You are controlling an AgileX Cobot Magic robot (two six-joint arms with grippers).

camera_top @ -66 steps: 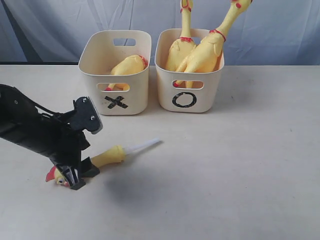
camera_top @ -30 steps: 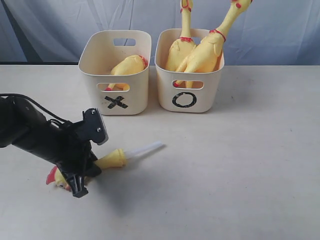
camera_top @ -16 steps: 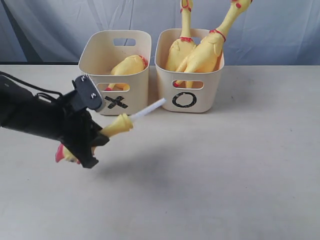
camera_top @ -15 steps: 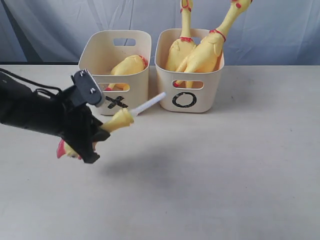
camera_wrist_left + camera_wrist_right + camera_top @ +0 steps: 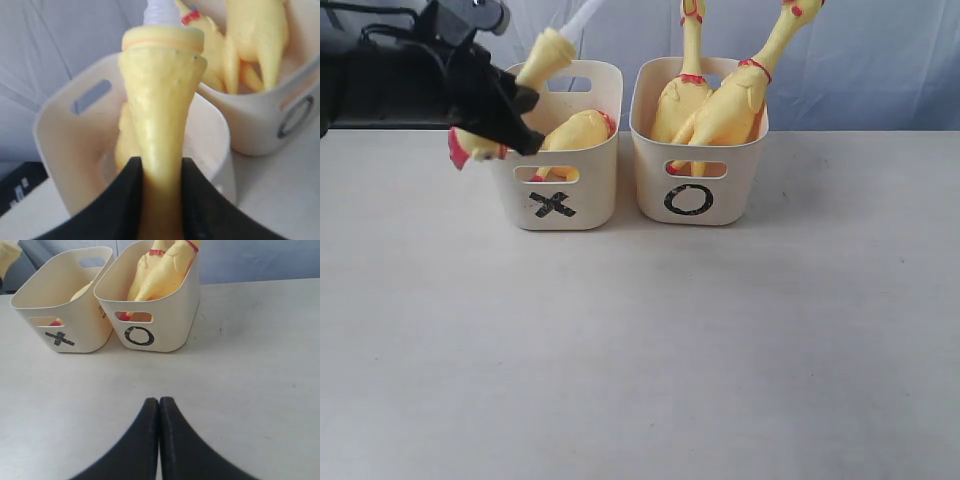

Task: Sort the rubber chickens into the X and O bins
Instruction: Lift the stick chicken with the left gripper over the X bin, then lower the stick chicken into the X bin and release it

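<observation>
My left gripper (image 5: 498,112) is shut on the thin chicken (image 5: 542,58), held in the air at the left rim of the X bin (image 5: 570,190); its white tube (image 5: 582,14) points up and its red comb (image 5: 458,148) hangs outside the bin. In the left wrist view the thin chicken (image 5: 161,100) sits squeezed between the black fingers (image 5: 125,200). The headless chicken (image 5: 578,130) lies inside the X bin. Two long-necked chickens (image 5: 720,105) stand in the O bin (image 5: 698,190). My right gripper (image 5: 159,405) is shut, empty, high over the table before the O bin (image 5: 150,330).
A pale blue cloth backdrop (image 5: 880,50) hangs behind the bins. The beige table (image 5: 720,340) stretches in front of both bins. In the right wrist view the X bin (image 5: 65,325) stands beside the O bin.
My left gripper has lifted the thin chicken off the table and carried it up and back to the X bin's left rim. The bins and other chickens have not moved.
</observation>
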